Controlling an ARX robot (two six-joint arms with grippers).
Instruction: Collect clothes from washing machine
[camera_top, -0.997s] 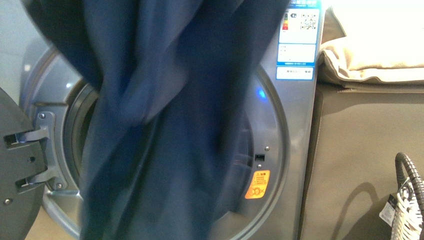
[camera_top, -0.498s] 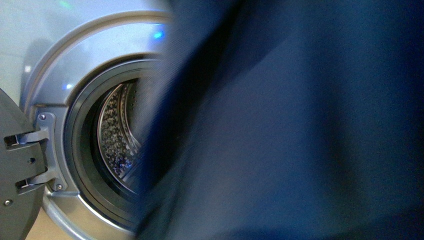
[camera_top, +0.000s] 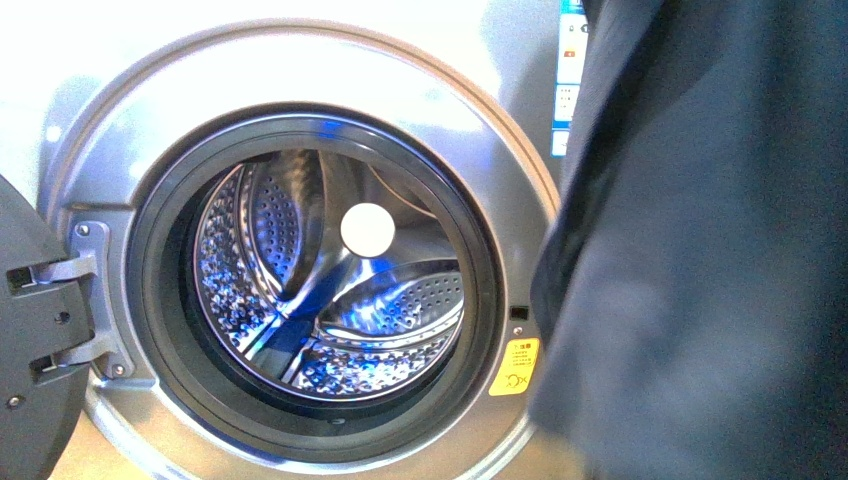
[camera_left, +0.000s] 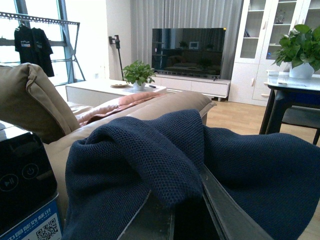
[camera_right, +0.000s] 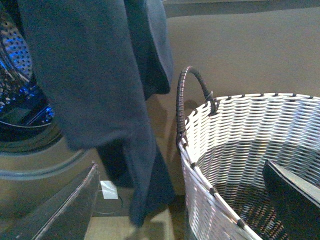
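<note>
The washing machine (camera_top: 300, 70) is grey with its round mouth open, and the perforated steel drum (camera_top: 300, 290) shows no clothes inside. The dark navy clothes (camera_top: 700, 260) hang in the air to the right of the mouth, covering that side of the front view. My left gripper (camera_left: 182, 200) is shut on the clothes (camera_left: 150, 160), which drape over both fingers. My right gripper (camera_right: 175, 210) is open and empty, low down, with the hanging clothes (camera_right: 95, 75) on one side and the basket on the other.
The open door (camera_top: 30, 330) stands at the left edge. A white woven basket (camera_right: 250, 125) with a dark handle (camera_right: 192, 80) stands beside the washer, against a tan sofa side (camera_right: 240, 45). An orange sticker (camera_top: 514, 367) marks the washer front.
The clothes have swung from in front of the drum mouth over to the right. The mouth and drum, hidden a second ago, are now in full view.
</note>
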